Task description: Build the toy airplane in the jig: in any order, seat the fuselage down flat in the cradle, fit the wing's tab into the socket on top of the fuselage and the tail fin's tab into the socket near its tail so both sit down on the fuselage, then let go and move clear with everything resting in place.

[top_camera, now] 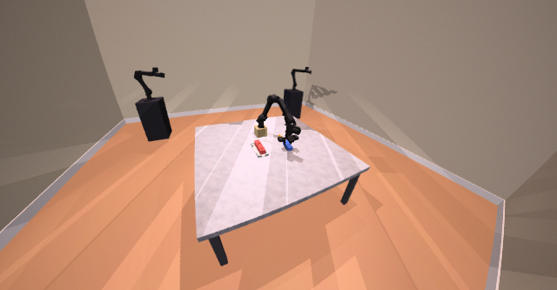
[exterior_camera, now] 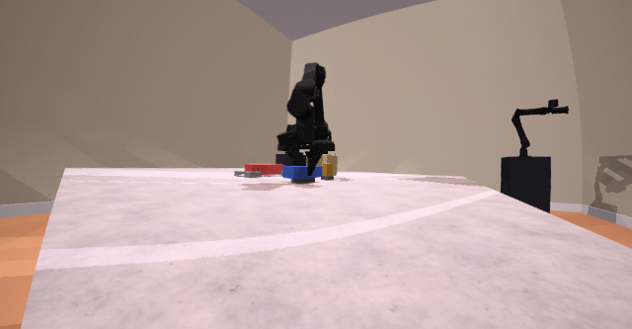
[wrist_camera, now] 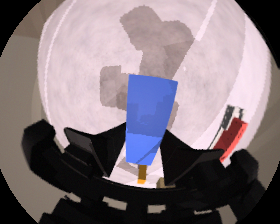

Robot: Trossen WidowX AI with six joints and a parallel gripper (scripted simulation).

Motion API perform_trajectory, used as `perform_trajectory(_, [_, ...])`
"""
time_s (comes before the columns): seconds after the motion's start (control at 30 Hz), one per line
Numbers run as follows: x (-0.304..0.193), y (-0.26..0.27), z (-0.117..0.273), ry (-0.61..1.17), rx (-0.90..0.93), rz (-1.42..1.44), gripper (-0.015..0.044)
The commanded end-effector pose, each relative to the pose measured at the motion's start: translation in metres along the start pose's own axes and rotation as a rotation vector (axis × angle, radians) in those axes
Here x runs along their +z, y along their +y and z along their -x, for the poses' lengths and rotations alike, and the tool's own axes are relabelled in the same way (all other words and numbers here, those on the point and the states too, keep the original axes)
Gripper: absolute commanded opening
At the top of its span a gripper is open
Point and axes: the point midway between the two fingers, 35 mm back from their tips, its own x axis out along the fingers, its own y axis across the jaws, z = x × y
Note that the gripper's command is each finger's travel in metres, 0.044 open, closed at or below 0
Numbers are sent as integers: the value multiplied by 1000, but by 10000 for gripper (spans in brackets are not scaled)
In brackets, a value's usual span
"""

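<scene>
Pale marbled table point(top_camera: 239, 190) point(exterior_camera: 316, 280) point(wrist_camera: 81, 50) under me. My gripper point(top_camera: 285, 142) point(exterior_camera: 304, 168) point(wrist_camera: 144, 125) looks clamped on the blue wing point(top_camera: 289, 147) point(exterior_camera: 292, 172) point(wrist_camera: 150, 107), low over the table; an off-centre grip could twist it. Red body point(top_camera: 259, 146) point(exterior_camera: 264, 168) point(wrist_camera: 234, 137)'s at the jig point(top_camera: 265, 155) point(exterior_camera: 253, 175) point(wrist_camera: 234, 111): crooked tab, missed socket.

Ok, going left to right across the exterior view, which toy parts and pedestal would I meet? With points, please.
Red fuselage point(top_camera: 259, 146) point(exterior_camera: 263, 168) point(wrist_camera: 233, 140) → blue wing point(top_camera: 288, 146) point(exterior_camera: 295, 172) point(wrist_camera: 150, 107) → yellow tail fin point(top_camera: 279, 136) point(exterior_camera: 327, 171) point(wrist_camera: 142, 173) → large black pedestal point(top_camera: 292, 104) point(exterior_camera: 525, 183) off to the right.
</scene>
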Motion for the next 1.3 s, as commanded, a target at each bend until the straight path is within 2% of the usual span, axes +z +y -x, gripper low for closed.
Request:
perform_trajectory(0.0, [0,0,-1,1,-1,3,157])
perform_trajectory(0.2, [0,1,5,1,-3,3,0])
perform_trajectory(1.27, [4,3,99,0,0,3,0])
